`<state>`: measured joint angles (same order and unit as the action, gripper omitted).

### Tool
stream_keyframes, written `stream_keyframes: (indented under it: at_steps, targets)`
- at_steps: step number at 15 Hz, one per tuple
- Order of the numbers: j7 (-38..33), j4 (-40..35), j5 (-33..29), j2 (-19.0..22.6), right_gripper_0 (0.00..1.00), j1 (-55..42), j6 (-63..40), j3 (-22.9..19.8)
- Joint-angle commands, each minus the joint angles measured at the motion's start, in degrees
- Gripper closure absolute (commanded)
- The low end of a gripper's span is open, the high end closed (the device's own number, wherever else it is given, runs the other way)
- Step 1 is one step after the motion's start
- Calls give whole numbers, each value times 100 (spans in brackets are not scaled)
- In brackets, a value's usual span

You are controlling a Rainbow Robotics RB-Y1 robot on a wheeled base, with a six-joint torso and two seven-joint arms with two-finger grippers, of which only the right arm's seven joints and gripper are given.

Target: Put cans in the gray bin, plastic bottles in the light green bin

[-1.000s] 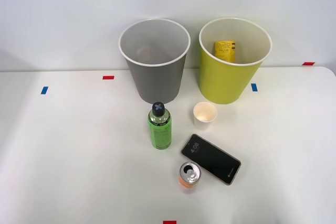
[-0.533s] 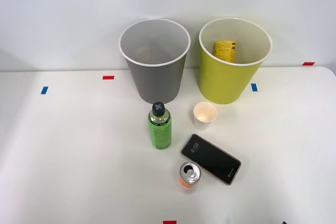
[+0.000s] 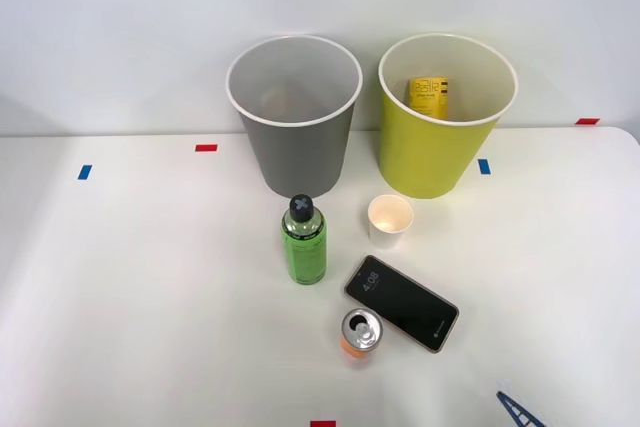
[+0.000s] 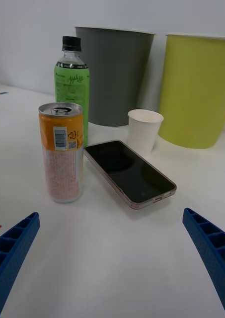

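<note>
A slim orange can (image 3: 360, 333) (image 4: 61, 151) stands upright near the table's front edge. Behind it to the left stands the clear bottle (image 3: 304, 240) (image 4: 72, 84) of green liquid with a black cap. At the back are the gray bin (image 3: 300, 152) (image 4: 117, 74) and, to its right, the light green bin (image 3: 425, 152) (image 4: 196, 89). My right gripper (image 4: 111, 214) is open, low over the table and short of the can, with nothing between its fingers. One blue fingertip (image 3: 514, 407) shows at the front right edge of the table.
A dark phone (image 3: 402, 303) (image 4: 128, 171) lies flat just right of the can, almost touching it. A white paper cup (image 3: 389, 220) (image 4: 144, 131) stands between the phone and the green bin. A yellow object (image 3: 429, 94) lies inside the green bin.
A blue fingertip of my right gripper has come up into the front view at the bottom right. The can, bottle, phone and cup have not moved.
</note>
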<state>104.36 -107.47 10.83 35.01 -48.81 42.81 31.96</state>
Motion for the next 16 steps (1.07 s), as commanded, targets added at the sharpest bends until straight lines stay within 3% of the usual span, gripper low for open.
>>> stream_keyframes:
  at_steps: [1, 8, 16]
  targets:
    - [-73, 7, 420, 208, 0, 742, -80, 434]
    - [-56, 165, 1413, 656, 0, 2245, -510, 1410]
    - [-65, 675, 1325, 296, 0, 3097, -677, 1594]
